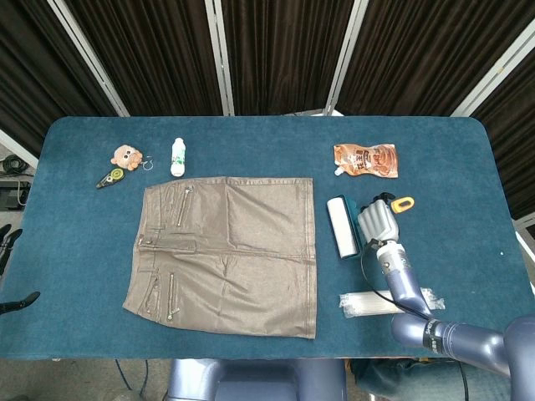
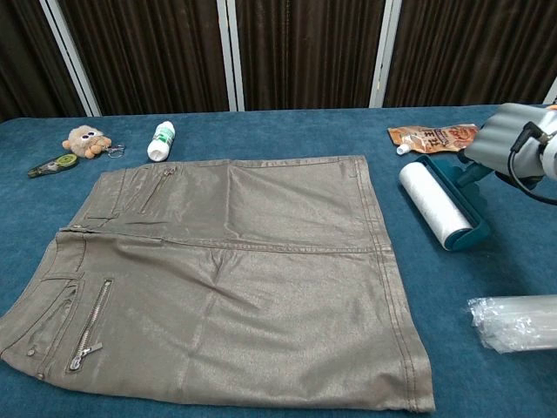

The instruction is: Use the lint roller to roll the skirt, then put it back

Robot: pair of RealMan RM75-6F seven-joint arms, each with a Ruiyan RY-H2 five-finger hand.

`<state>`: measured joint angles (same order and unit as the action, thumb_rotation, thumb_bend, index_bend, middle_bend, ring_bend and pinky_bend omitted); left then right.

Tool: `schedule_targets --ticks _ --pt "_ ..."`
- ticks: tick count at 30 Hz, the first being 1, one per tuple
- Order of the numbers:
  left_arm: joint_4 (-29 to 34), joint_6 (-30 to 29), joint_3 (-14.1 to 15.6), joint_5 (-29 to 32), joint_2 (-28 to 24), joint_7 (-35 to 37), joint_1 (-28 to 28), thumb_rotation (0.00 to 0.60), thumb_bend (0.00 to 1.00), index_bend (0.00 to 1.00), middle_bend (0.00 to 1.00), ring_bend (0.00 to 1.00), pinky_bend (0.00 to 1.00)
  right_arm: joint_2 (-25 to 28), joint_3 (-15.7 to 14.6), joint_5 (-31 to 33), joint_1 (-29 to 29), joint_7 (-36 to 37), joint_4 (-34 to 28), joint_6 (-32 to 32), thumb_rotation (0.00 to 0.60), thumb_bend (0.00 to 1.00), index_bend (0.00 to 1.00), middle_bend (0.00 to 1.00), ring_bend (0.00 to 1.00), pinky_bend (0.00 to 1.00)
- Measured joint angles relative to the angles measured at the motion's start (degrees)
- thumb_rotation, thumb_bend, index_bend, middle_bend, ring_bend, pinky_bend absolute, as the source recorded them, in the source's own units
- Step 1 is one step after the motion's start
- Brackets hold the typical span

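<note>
Head view: the blue counter [image 1: 435, 150] carries a brown skirt [image 1: 230, 251] spread flat at centre-left. Just right of the skirt's upper edge, the right robot hand [image 1: 378, 222] is letting go of the lint roller's handle, with the white roll down at the counter, clear of the fabric. A clear plastic packet [image 1: 386, 302] lies nearer the front edge, an orange pouch [image 1: 366, 159] farther back. A white bottle [image 1: 177, 156], plush toy [image 1: 126, 155] and small tape dispenser [image 1: 110, 177] sit far left. The left robot hand's black fingers show at the left edge.
</note>
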<state>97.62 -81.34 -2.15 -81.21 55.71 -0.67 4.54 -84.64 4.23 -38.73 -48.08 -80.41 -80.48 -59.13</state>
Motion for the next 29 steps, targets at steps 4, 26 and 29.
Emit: schedule_targets --ticks 4,26,29 --pt "0.14 -0.10 0.24 -0.54 -0.46 1.18 -0.16 0.600 0.00 0.00 0.00 0.00 0.00 3.09 0.99 0.92 0.63 2.41 -5.19 -2.06 0.600 0.00 0.00 0.00 0.00 0.03" --pt "-3.37 -6.22 1.50 -7.19 -0.60 7.00 -2.48 0.600 0.00 0.00 0.00 0.00 0.00 20.25 -3.80 -39.37 24.26 60.68 -14.40 -24.71 0.600 0.00 0.00 0.00 0.00 0.00" --pt "-3.40 -6.35 1.55 -7.40 -0.37 6.65 -2.50 0.600 0.00 0.00 0.00 0.00 0.00 19.95 -5.00 -42.71 28.54 63.84 -11.58 -28.48 0.600 0.00 0.00 0.00 0.00 0.00"
